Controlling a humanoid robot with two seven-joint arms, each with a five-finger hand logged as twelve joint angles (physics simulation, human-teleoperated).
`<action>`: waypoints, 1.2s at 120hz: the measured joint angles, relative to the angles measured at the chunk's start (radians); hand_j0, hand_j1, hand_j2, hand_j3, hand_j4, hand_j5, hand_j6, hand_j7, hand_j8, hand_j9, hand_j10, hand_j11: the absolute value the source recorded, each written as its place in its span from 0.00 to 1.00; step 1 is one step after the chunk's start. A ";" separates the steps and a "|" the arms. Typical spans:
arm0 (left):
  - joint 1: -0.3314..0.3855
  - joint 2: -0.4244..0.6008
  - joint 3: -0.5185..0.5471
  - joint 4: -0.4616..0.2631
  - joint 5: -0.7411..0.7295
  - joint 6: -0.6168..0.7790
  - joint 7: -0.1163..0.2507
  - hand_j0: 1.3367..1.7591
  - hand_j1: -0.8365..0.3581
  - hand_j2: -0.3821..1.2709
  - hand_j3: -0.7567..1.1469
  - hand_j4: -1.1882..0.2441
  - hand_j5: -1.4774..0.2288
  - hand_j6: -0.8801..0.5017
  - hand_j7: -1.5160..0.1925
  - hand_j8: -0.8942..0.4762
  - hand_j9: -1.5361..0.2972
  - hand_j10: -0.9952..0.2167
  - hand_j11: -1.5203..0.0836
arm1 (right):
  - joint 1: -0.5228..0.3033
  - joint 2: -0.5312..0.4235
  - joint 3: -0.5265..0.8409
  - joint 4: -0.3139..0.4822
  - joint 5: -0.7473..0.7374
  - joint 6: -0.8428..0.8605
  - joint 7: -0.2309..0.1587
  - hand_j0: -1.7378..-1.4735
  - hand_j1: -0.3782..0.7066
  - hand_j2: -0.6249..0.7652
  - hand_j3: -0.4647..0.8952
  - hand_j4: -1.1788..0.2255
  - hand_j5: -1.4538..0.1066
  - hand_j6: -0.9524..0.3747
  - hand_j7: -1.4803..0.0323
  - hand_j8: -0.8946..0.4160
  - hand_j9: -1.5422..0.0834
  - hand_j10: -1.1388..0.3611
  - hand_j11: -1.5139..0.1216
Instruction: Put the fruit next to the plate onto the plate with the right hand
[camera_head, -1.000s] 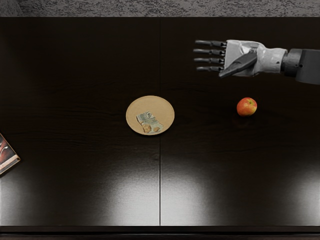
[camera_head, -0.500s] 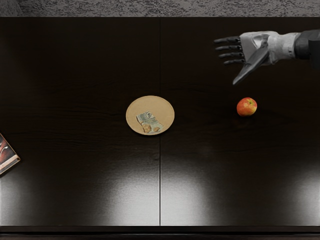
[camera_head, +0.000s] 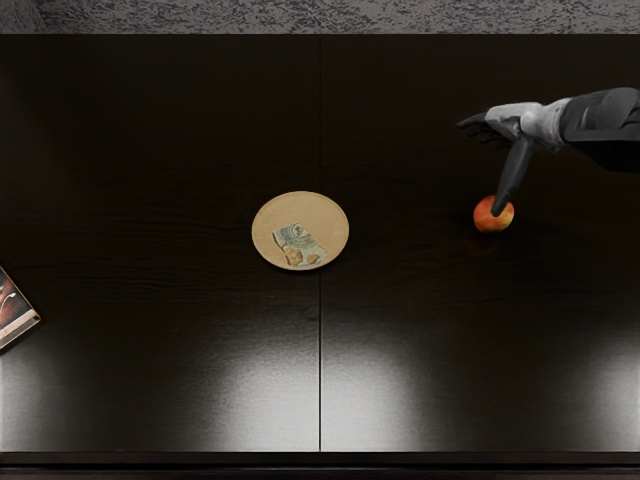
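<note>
A red-and-yellow apple (camera_head: 492, 217) sits on the dark table, right of centre. A tan plate (camera_head: 300, 230) with a patterned centre lies to its left, well apart from it. My right hand (camera_head: 503, 150) comes in from the right edge and hovers just above the apple. Its thumb points down and the tip overlaps the apple's top. The other fingers stretch to the left, seen edge-on and not wrapped round the fruit. The hand is open.
A book or card (camera_head: 12, 308) pokes in at the left edge. A seam (camera_head: 320, 350) runs down the middle of the table. The grey wall (camera_head: 300, 15) lies along the far edge.
The right hand has moved right and dropped toward the apple, rolling so that the thumb points down onto it. Apple and plate have not moved.
</note>
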 joint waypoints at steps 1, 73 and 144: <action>0.000 0.000 0.000 0.000 0.000 0.000 0.000 0.76 0.76 0.26 0.40 0.67 0.69 0.47 0.71 0.48 0.67 0.63 0.76 | 0.000 0.000 -0.004 0.003 -0.004 -0.008 -0.002 0.30 0.07 0.44 0.34 0.81 0.90 0.68 0.94 0.65 0.92 0.73 0.89; 0.000 0.000 0.000 0.000 0.000 0.000 0.000 0.76 0.76 0.26 0.40 0.67 0.69 0.47 0.71 0.48 0.67 0.63 0.76 | 0.002 0.080 -0.267 0.004 -0.143 -0.329 -0.022 0.30 0.08 0.44 0.34 0.80 0.89 0.67 0.93 0.64 0.91 0.72 0.88; 0.000 0.000 0.000 0.000 0.000 0.000 0.000 0.76 0.76 0.26 0.40 0.67 0.69 0.47 0.71 0.48 0.67 0.63 0.76 | -0.007 0.145 -0.387 -0.065 -0.146 -0.417 -0.022 0.30 0.16 0.43 0.34 0.75 0.83 0.62 0.88 0.59 0.85 0.68 0.83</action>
